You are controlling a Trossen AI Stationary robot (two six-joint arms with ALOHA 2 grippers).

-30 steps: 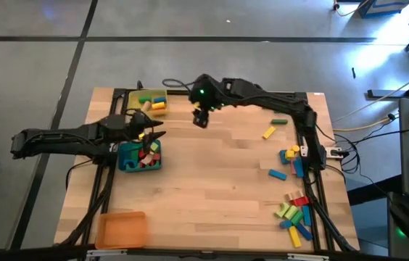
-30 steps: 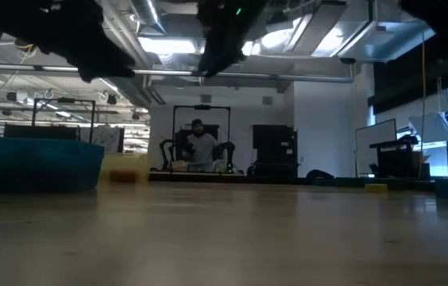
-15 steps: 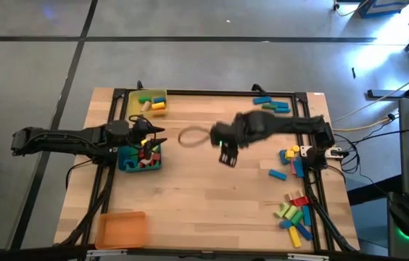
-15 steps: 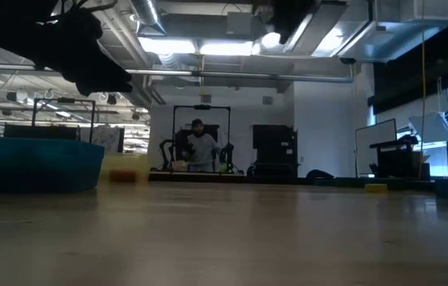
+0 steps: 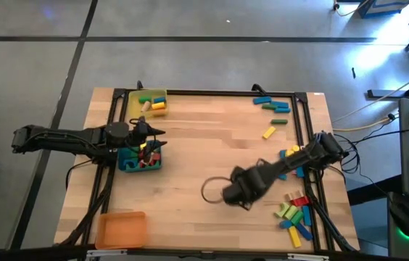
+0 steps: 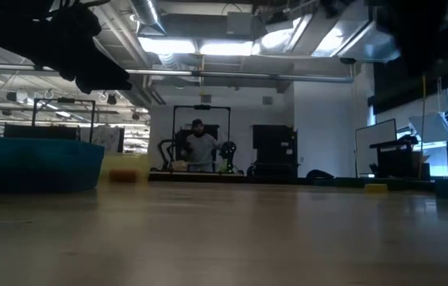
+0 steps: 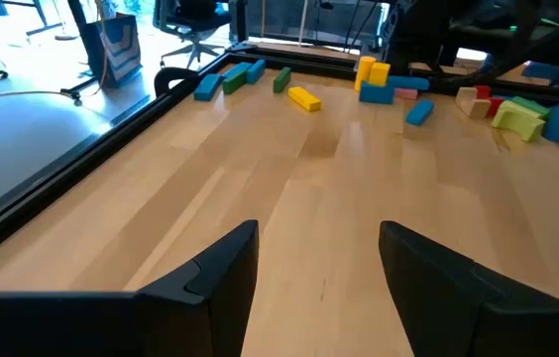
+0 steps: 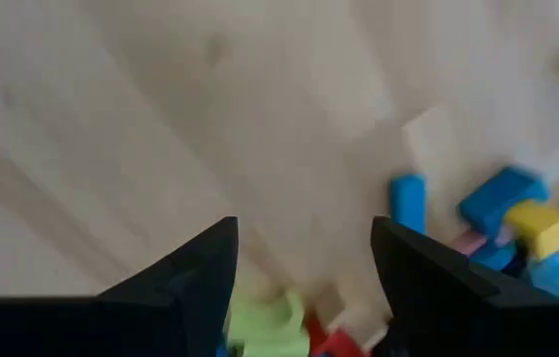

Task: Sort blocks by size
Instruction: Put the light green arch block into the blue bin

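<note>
Loose blocks lie along the table's right side: a blue and green row (image 5: 273, 106) at the far right, a yellow block (image 5: 268, 133), a cluster (image 5: 290, 154) by the right rail and a mixed pile (image 5: 294, 215) at the near right. More blocks fill the blue tray (image 5: 141, 156) and the yellow tray (image 5: 151, 101). My right gripper (image 5: 233, 197) hangs open over bare wood left of the pile, pointing down; its wrist view shows a blue block (image 8: 408, 203) and a green one (image 8: 265, 322) beyond the open gripper (image 8: 304, 238). My left gripper (image 5: 157, 135) is open and empty (image 7: 314, 248) above the blue tray.
An orange tray (image 5: 121, 229) sits at the near left corner. A black rail frame (image 5: 212, 92) borders the table. A cable loop (image 5: 210, 190) hangs beside my right gripper. The middle of the table is bare wood. A person sits far off in the room (image 6: 200, 147).
My right gripper has swung from the far side beside the yellow tray across the table toward the near right, sinking and tipping until it points down. Its fingers have stayed open. The blocks have not moved.
</note>
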